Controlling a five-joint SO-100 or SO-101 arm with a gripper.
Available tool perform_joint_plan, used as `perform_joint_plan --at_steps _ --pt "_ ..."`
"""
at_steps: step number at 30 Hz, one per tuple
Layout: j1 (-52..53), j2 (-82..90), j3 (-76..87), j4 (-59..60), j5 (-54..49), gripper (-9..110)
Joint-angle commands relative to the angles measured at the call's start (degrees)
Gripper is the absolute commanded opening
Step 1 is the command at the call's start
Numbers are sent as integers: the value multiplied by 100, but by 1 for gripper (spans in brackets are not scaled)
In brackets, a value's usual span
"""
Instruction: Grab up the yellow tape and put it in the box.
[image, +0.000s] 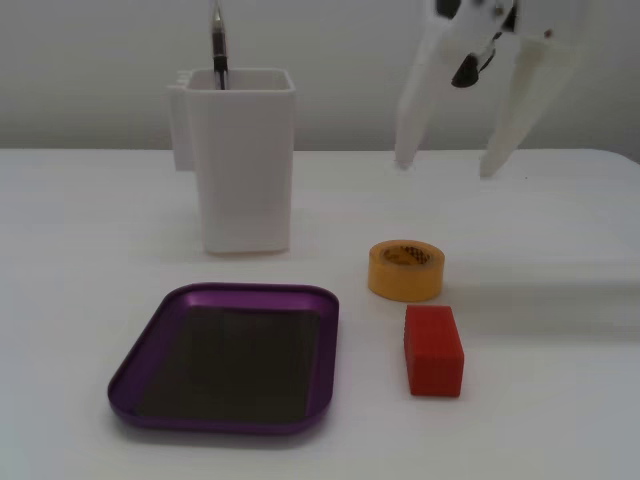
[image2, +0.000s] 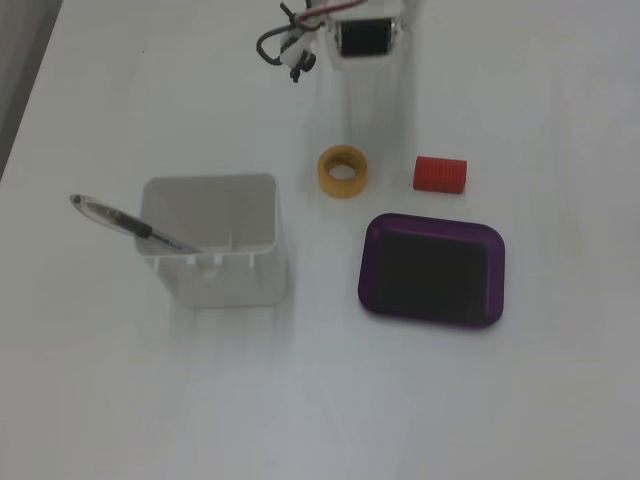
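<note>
In a fixed view, a tall white square plastic container (image: 243, 160) holding a pen (image: 218, 45) stands at left, the shallow purple rectangular tray (image: 150, 345) before it, then the small yellow-orange tape roll (image: 405, 269) flat on the table just behind a red rectangular block (image: 433, 350) — and above, seemingly clear of it, the white gripper (image: 447, 160) spread wide and empty.

One yellow tape (image: 405, 269), one red block (image: 434, 350), one purple box (image: 325, 340), one white container (image: 243, 160), one pen (image2: 130, 225).
</note>
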Motion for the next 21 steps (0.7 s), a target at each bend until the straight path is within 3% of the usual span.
perform_joint_plan --at_steps 1,21 --pt "-44 -677 -483 299 -44 22" --pt "589 -773 765 -738 -334 22"
